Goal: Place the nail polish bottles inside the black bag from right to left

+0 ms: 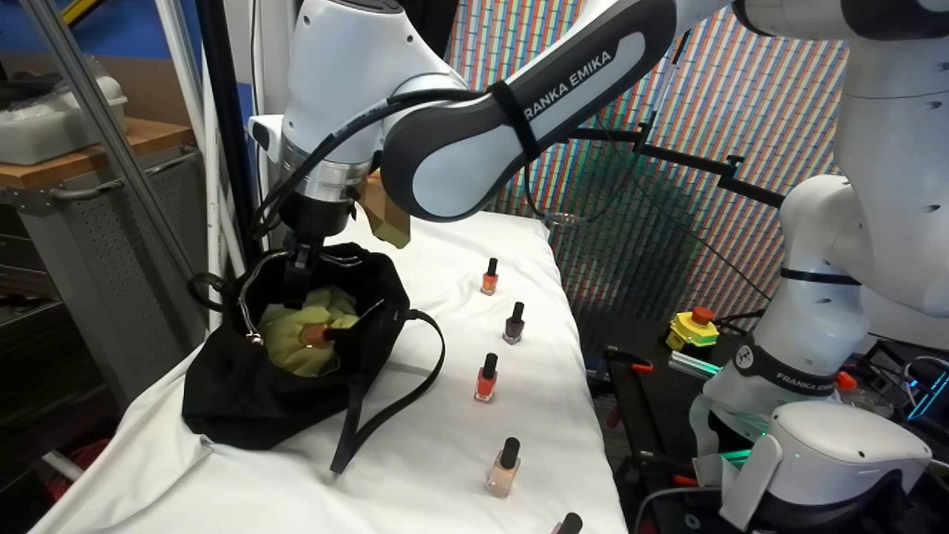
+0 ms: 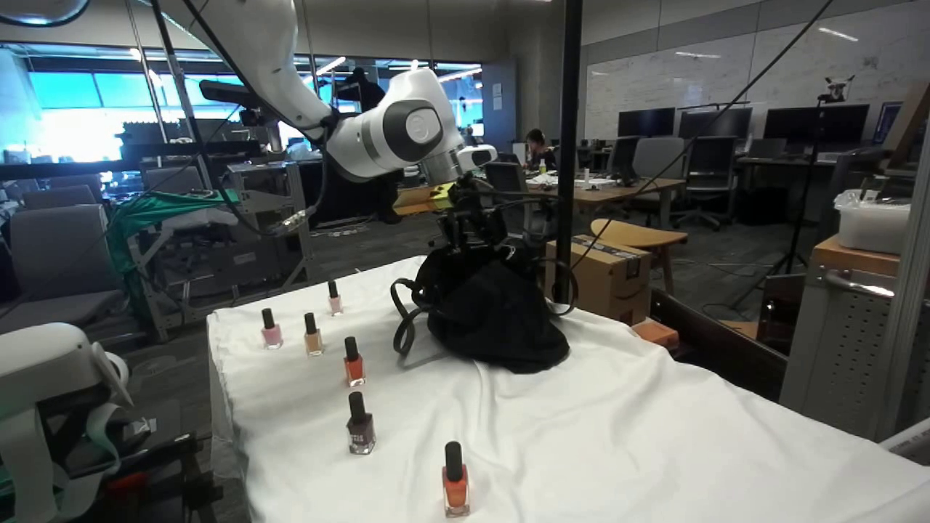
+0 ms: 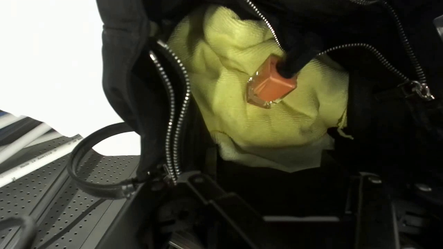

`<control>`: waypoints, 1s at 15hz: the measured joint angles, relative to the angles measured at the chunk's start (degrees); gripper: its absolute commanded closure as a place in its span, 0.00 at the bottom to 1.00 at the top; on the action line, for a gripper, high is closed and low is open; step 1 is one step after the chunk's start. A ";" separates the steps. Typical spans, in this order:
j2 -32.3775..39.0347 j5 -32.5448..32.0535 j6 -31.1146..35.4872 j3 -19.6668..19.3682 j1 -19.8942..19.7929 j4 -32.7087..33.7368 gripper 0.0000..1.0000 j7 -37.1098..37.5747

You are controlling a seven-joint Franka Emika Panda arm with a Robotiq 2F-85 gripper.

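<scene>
The black bag (image 1: 245, 408) stands slouched and open on the white-covered table, and it also shows in an exterior view (image 2: 501, 319). An orange nail polish bottle (image 3: 271, 84) with a black cap lies on yellow-green fabric (image 3: 225, 103) inside it. My gripper (image 1: 295, 293) points down into the bag's mouth. In the wrist view the gripper's fingers (image 3: 270, 160) are spread apart with nothing between them, away from the bottle. Outside stand several upright bottles: orange (image 2: 455, 490), dark (image 2: 360, 434), red (image 2: 354, 369), peach (image 2: 313, 343), pink (image 2: 272, 335) and pale pink (image 2: 335, 303).
The bag's long strap (image 1: 415, 397) loops onto the cloth towards the bottle row. A metal zipper (image 3: 178, 103) edges the bag's opening. The white cloth (image 1: 415, 489) has folds and ends at the table's edge. A grey perforated cabinet (image 1: 133, 297) stands beyond the bag.
</scene>
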 measured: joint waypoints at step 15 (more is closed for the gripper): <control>-26.64 9.85 -5.61 2.90 -3.87 -25.49 0.00 -5.61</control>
